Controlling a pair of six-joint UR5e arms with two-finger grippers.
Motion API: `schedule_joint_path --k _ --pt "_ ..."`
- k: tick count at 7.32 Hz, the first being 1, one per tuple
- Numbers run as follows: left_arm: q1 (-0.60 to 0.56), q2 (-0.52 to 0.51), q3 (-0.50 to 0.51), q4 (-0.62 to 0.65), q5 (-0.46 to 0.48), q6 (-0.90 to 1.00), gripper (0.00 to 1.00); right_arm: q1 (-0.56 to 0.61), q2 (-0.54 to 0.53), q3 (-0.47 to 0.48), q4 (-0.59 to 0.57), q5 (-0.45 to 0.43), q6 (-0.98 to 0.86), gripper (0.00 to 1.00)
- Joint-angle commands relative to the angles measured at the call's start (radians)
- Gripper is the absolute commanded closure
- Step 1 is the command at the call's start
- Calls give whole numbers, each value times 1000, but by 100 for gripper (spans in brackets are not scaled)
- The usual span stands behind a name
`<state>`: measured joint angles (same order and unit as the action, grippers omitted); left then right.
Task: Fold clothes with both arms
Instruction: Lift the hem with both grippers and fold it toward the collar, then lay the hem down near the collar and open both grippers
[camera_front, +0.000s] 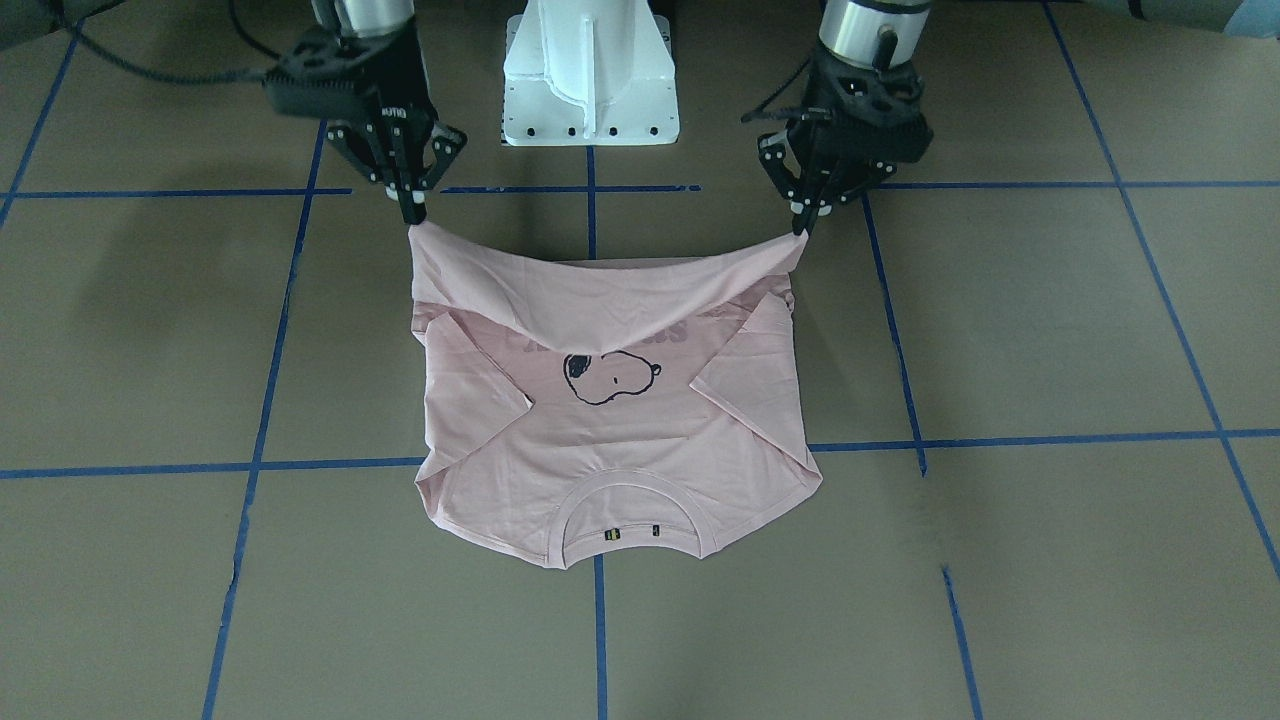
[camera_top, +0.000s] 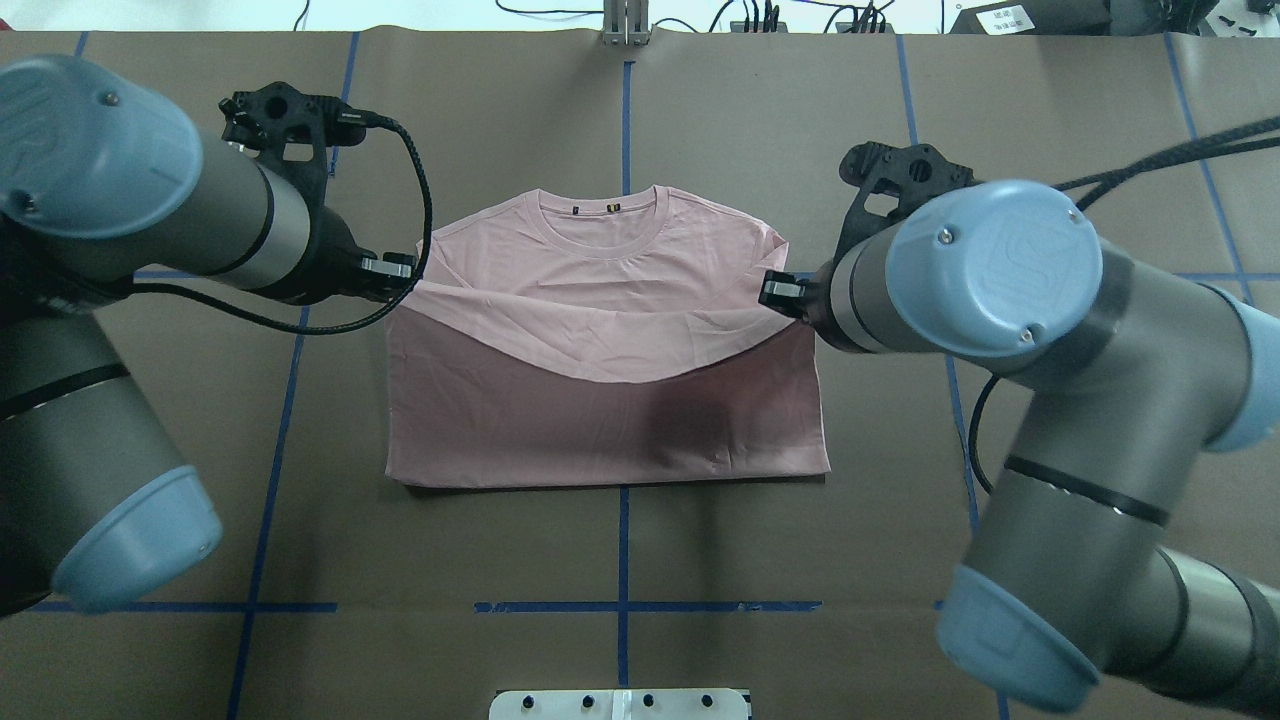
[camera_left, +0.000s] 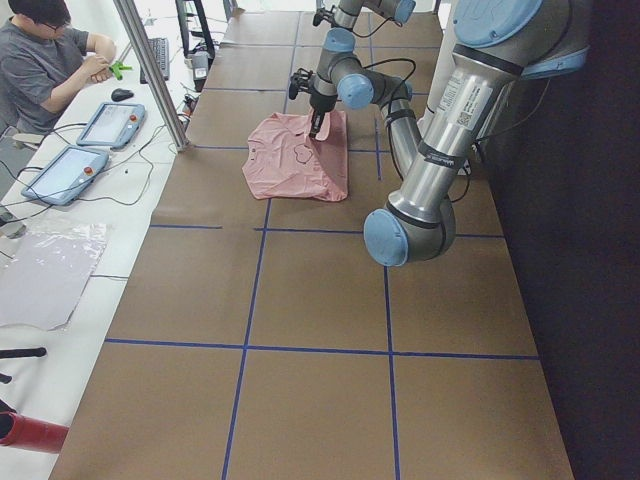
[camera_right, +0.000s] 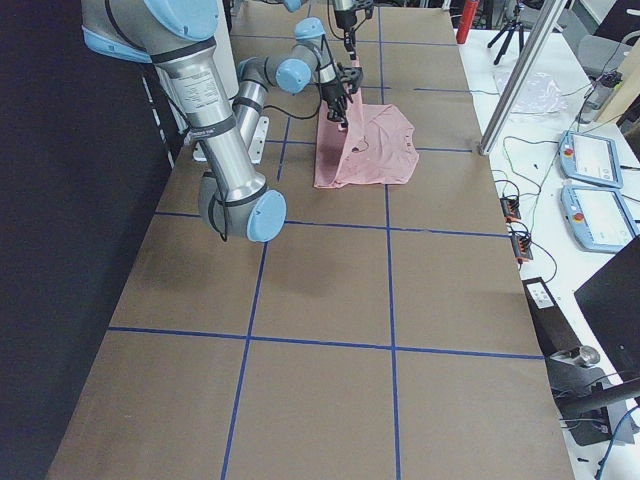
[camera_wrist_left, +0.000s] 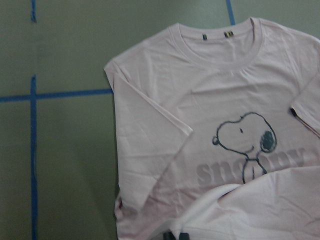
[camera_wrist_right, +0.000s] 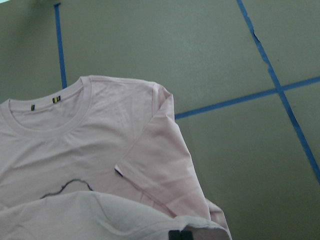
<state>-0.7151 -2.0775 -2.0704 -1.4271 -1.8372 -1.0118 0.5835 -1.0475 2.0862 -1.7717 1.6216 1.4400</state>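
Collar-first, pink T-shirt on the counter, hem raised by both pincers.
Shirt lies face up at the counter's middle, collar pointing away from the robot, both sleeves folded inward over the chest, Snoopy print partly covered. Left pincer is clamped on one hem corner, right pincer on the other; the hem sags between them, held above the lower body.

Brown counter gridded with blue tape. Off to the side there's a seated person, a couple of tablets and a crinkly plastic sheet.
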Motion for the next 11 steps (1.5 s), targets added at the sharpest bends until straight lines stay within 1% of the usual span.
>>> schedule_joint_path --k 1,2,3,4,5,6,7,11 --pt "-55 -44 241 -174 7 41 100 96 6 -254 242 21 -61 100" --pt "-76 -55 353 -278 9 59 100 116 73 -376 265 21 -78 100" --pt "-84 -59 444 -376 9 64 100 124 157 -532 317 21 -78 100" --pt "-87 -59 514 -456 18 84 100 131 170 -640 434 18 -78 100" --pt "-87 -59 591 -505 36 85 100 136 170 -699 490 18 -81 100" --pt "-81 -59 651 -557 61 85 100 139 169 -715 491 18 -82 100" --pt "-78 -59 683 -587 67 85 100 151 169 -727 491 20 -84 100" --pt "-58 -79 687 -587 67 84 100 157 170 -753 492 15 -84 100"
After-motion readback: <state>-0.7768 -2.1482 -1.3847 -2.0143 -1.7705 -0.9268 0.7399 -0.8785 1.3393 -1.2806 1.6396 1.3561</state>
